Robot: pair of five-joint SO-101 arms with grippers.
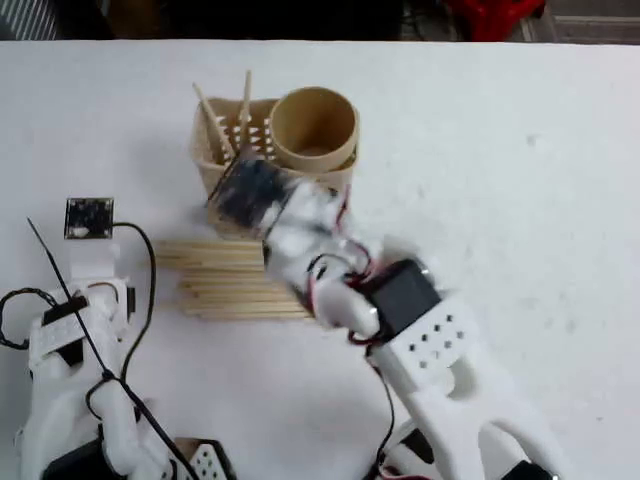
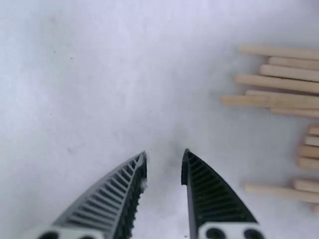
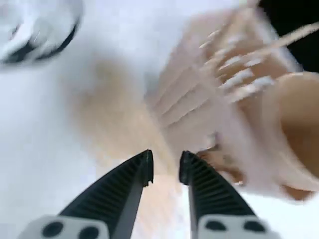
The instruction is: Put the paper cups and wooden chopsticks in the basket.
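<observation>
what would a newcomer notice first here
The tan basket stands far back on the white table, with a paper cup in it and two chopsticks poking up. Just in front lies a pile of wooden chopsticks, and the right arm's claw hangs at the basket's near wall.

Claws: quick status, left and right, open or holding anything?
Left claw: slightly open, empty, beside the loose chopsticks.
Right claw: slightly open, nothing seen between its fingers, close to the basket.

Lab: white table (image 1: 540,140), robot arms (image 1: 440,370)
</observation>
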